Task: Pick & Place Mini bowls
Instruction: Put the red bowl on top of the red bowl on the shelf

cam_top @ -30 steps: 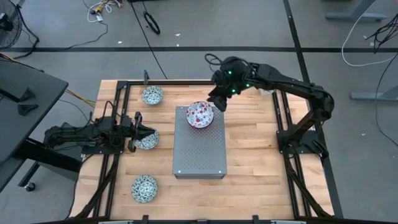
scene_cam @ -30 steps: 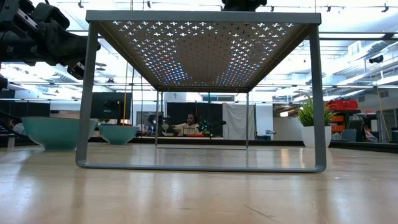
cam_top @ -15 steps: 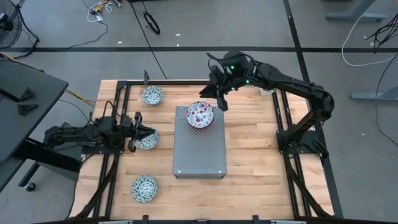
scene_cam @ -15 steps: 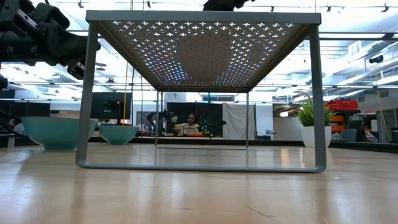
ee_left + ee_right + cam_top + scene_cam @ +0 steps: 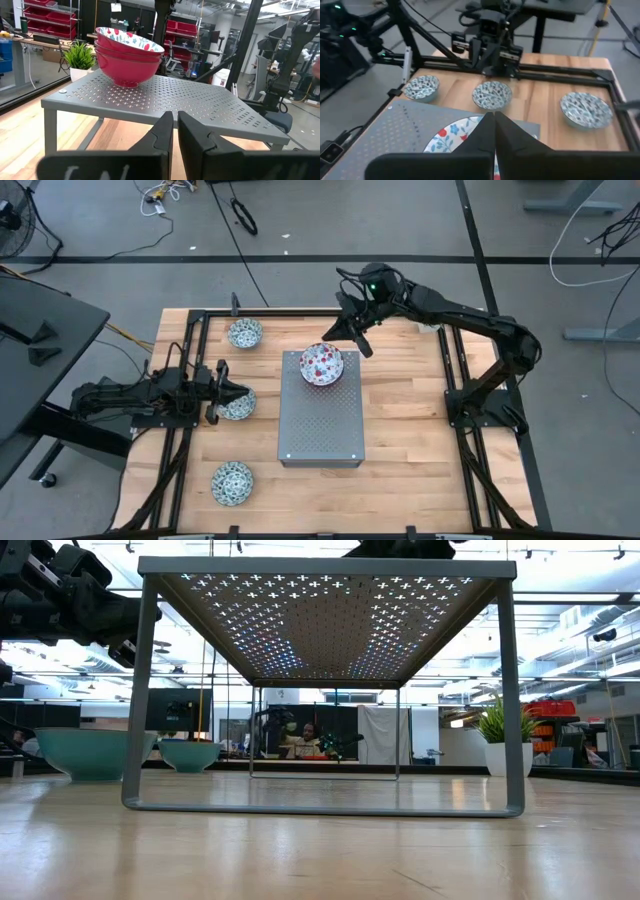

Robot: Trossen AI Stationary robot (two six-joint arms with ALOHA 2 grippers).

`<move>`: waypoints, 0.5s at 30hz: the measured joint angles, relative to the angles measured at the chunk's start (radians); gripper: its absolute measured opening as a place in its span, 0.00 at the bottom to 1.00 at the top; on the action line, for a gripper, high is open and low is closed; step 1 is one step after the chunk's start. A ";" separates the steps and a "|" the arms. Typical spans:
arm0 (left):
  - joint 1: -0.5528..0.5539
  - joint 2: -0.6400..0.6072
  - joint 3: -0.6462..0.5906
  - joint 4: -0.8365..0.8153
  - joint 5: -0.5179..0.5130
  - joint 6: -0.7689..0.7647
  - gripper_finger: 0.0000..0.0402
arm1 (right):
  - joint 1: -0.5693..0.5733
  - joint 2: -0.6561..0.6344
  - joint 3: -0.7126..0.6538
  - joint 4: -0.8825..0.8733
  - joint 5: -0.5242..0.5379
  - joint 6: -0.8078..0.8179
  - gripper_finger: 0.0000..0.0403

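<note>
Right gripper (image 5: pixel 352 332): fingers closed, empty, drawn back above grey box (image 5: pixel 320 412) far edge since earlier frame. Left gripper (image 5: pixel 228 393): fingers apparently closed, unmoved beside blue-green bowl (image 5: pixel 237 405). Red-speckled bowls (image 5: pixel 322 364): stacked on box. Three blue-green bowls (image 5: pixel 245 333) (image 5: pixel 231 482) on tabletop (image 5: pixel 400 420).

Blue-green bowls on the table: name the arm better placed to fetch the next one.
Left. The left gripper hangs right at the middle blue-green bowl; the right gripper is beyond the grey stand, near the red stack.
</note>
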 joint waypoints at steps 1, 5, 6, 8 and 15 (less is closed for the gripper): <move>0.000 0.000 0.000 0.000 0.000 0.000 0.08 | -0.002 0.000 -0.022 0.028 -0.021 0.000 0.00; 0.000 0.000 0.000 0.000 0.000 0.000 0.08 | -0.006 0.001 -0.086 0.104 -0.094 0.000 0.00; 0.000 0.000 0.000 0.000 0.000 0.000 0.08 | -0.006 0.001 -0.098 0.120 -0.105 -0.007 0.00; 0.000 0.000 0.000 0.000 0.000 0.000 0.08 | -0.006 0.001 -0.125 0.152 -0.118 -0.025 0.00; 0.000 0.000 0.000 0.000 0.000 0.000 0.08 | -0.018 0.002 -0.181 0.194 -0.142 -0.065 0.00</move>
